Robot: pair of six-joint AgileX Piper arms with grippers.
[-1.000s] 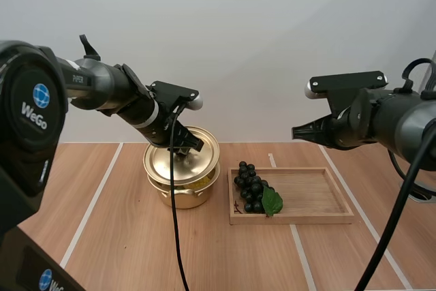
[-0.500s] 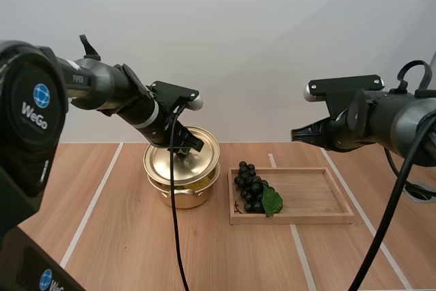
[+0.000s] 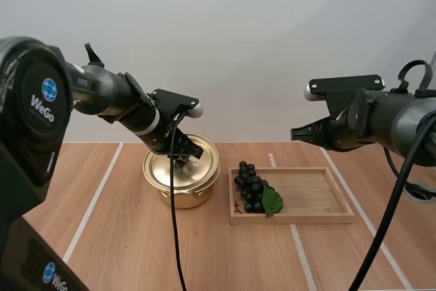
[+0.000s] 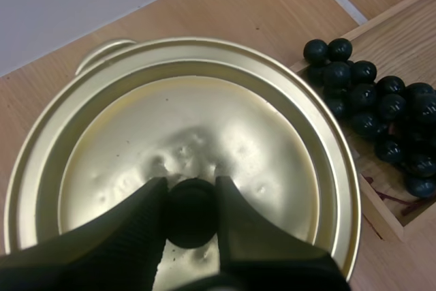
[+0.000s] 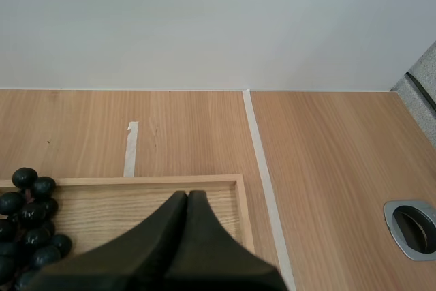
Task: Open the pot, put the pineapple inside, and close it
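As left jaws pinch, lid knob [image 4: 191,212] sits between.

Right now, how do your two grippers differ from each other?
My left gripper is down at the gold pot; my right gripper hangs in the air over the wooden tray. The left gripper's fingers pinch the black knob of the lid; the right gripper's fingers lie shut together on nothing. Both have two black fingers.
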